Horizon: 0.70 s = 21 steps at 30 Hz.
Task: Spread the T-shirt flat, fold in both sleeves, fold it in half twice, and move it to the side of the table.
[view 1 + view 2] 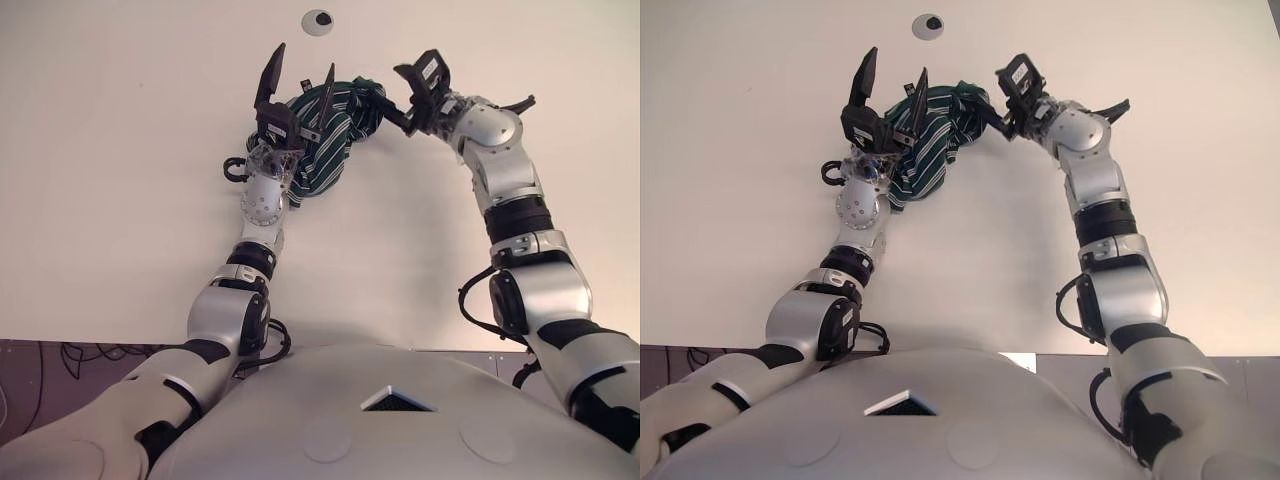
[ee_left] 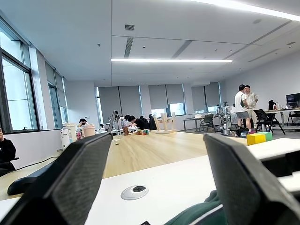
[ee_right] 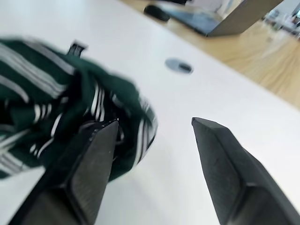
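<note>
The left gripper [image 1: 303,60] is spread wide and holds nothing, its fingers pointing away across the white table [image 1: 120,150]. The T-shirt [image 1: 325,135], dark green with white stripes, lies bunched in a heap just beside it, toward the table's far middle. The heap's long axis runs from near the left wrist, away and rightward, to the right gripper [image 3: 154,122]. That claw is also released, one finger against the cloth's far-right end. Collar, sleeves and hem are lost in the folds, so which way the shirt faces cannot be told; part of it is hidden behind the left gripper. Beyond the heap a round cable grommet [image 1: 318,21] sits in the tabletop. Farther off stand a long wooden table [image 2: 154,150], tall windows [image 2: 14,93] and a ceiling light strip [image 2: 171,60].
</note>
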Each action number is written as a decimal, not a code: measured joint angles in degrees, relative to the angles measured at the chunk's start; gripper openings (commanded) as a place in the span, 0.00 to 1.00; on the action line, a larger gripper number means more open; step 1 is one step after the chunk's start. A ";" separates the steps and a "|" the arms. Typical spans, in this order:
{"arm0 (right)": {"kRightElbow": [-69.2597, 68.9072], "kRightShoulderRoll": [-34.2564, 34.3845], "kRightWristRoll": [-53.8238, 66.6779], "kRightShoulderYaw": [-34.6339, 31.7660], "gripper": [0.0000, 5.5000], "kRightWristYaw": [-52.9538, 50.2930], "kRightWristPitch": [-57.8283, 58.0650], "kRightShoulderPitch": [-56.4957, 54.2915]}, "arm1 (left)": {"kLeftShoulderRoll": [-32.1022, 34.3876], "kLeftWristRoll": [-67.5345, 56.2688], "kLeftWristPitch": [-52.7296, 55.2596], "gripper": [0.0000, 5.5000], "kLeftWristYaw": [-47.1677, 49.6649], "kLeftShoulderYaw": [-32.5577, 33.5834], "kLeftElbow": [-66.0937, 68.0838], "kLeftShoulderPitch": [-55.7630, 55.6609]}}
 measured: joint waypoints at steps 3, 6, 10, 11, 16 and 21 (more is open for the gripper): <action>1.59 0.39 -0.07 0.51 0.52 1.23 0.88 -0.01 | -0.01 0.03 -0.02 0.65 0.26 0.00 -0.01 -0.01; 3.36 0.64 -0.02 0.96 0.52 1.62 1.16 -0.09 | -0.01 0.05 -0.02 0.65 0.45 -0.08 -0.01 -0.03; 5.71 1.01 0.00 0.98 0.49 1.51 0.99 -0.34 | -0.01 0.09 -0.02 0.65 0.65 -0.42 -0.01 -0.05; 5.94 1.07 0.04 0.96 0.46 1.45 0.83 -0.41 | -0.01 0.09 -0.02 0.65 0.67 -0.45 -0.01 -0.05; 6.69 2.60 0.19 0.33 0.28 1.23 0.49 -0.94 | -0.05 0.10 -0.02 0.65 0.69 -0.60 -0.02 -0.08; 7.07 2.65 0.22 -0.50 0.12 0.05 -0.59 -1.16 | -0.05 0.10 -0.02 0.65 0.69 -0.80 -0.02 -0.08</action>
